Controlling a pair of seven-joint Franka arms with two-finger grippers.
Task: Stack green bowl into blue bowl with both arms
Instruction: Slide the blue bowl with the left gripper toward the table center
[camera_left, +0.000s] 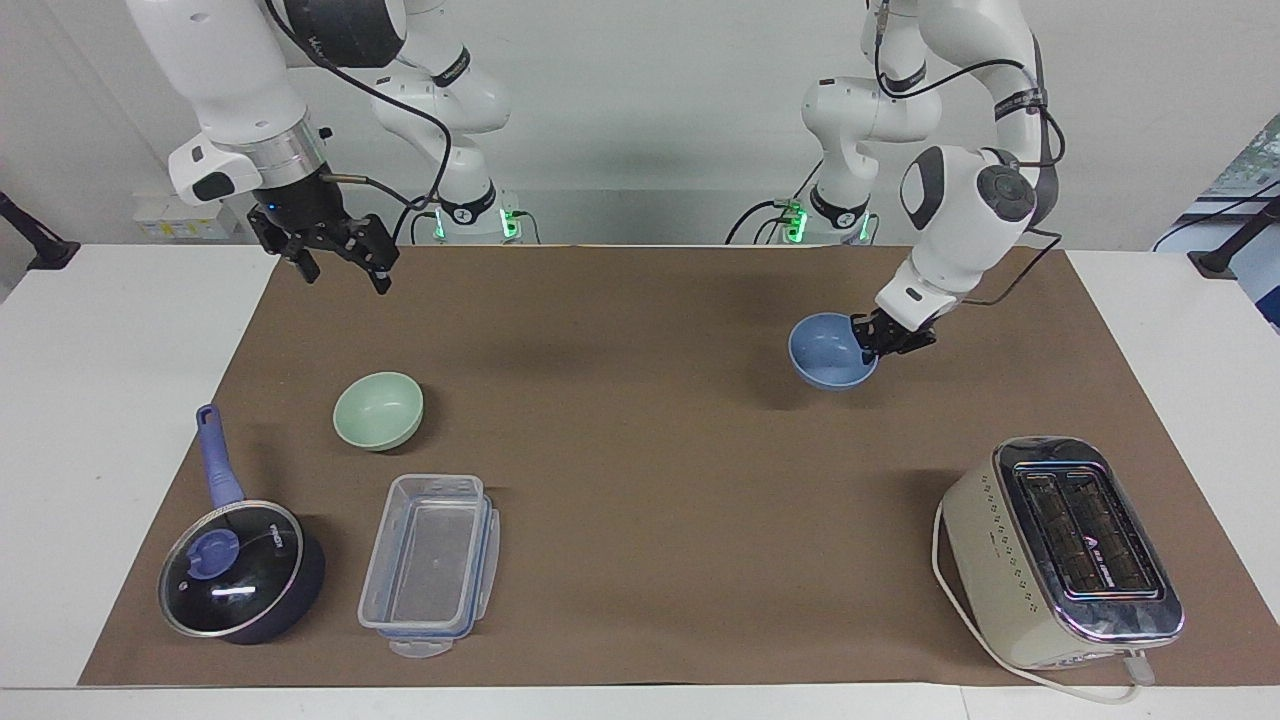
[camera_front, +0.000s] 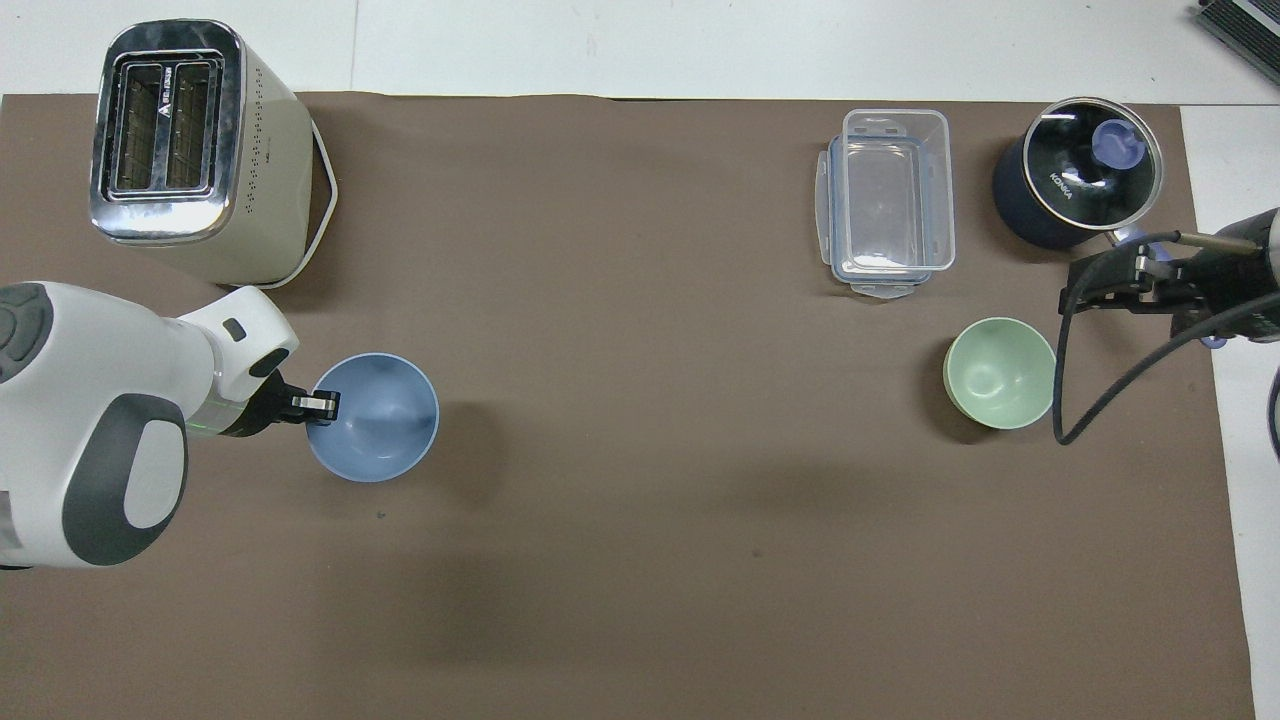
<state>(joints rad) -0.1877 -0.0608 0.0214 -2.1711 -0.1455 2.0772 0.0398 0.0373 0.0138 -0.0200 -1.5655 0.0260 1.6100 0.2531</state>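
"KONKA" on the saucepan lid (camera_front: 1090, 160).
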